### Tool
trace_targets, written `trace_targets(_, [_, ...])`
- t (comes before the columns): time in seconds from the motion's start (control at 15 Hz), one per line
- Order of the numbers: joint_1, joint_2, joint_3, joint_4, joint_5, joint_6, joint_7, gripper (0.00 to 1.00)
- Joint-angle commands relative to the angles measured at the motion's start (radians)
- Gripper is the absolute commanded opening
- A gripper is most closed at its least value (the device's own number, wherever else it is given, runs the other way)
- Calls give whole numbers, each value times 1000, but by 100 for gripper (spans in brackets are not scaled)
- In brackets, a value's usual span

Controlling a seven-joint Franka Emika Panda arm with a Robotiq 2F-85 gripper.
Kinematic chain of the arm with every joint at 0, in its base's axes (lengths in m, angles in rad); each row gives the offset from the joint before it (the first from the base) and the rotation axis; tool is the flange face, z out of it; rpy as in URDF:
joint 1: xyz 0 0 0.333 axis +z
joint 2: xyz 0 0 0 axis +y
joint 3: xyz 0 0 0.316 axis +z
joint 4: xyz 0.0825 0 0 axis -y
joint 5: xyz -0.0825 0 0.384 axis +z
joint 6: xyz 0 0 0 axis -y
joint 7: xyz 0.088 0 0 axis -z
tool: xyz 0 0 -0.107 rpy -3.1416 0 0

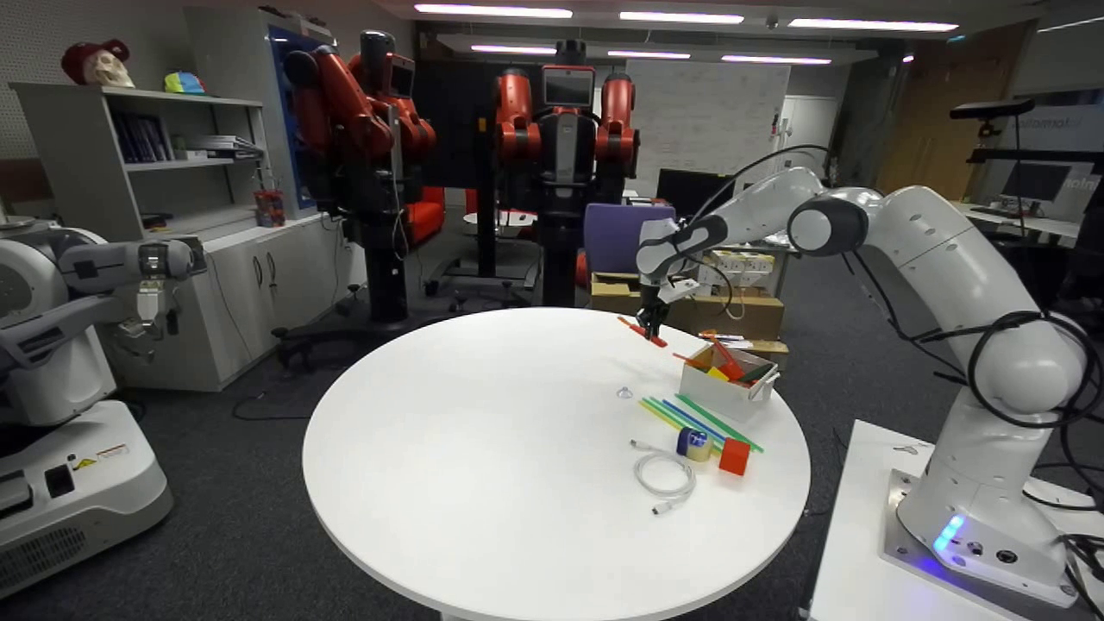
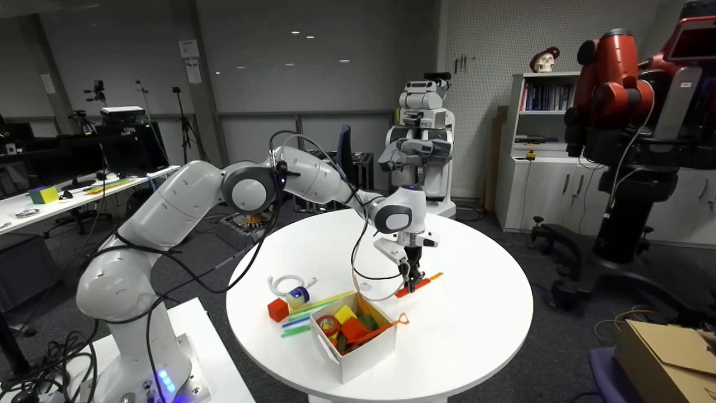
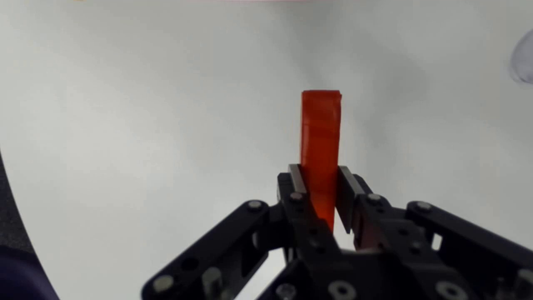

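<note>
Red stick (image 3: pixel 320 133): held in the pincer (image 3: pixel 320 179), above the round white worktop (image 1: pixel 474 431); not touching it; orange at one end
Pincer: clamped on the red stick, a pad at either side
Clear disc (image 1: pixel 624 392): on the worktop, near the red stick
White box (image 2: pixel 369 357): near too; holds red, yellow, green pieces
Strips (image 1: pixel 718 423): green, blue, yellow; beside the white box
Red cube (image 1: pixel 734 457): just beside a jar (image 1: pixel 694 444)

Strip lights (image 1: pixel 493 12) lit; dark floor (image 1: pixel 250 483); grey bookshelf (image 1: pixel 73 147).
</note>
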Motion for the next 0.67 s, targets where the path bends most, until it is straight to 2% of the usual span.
trace_targets(0.0, [-4,-198,-2,-171,53,-50,79,6])
trace_targets(0.27, [18,-370,-42,-336,16,-54,142,6])
trace_targets(0.47, [13,-476,-60,-466,5,11,132,6])
trace_targets(0.6, [1,-538,-66,-557,15,94,98,6])
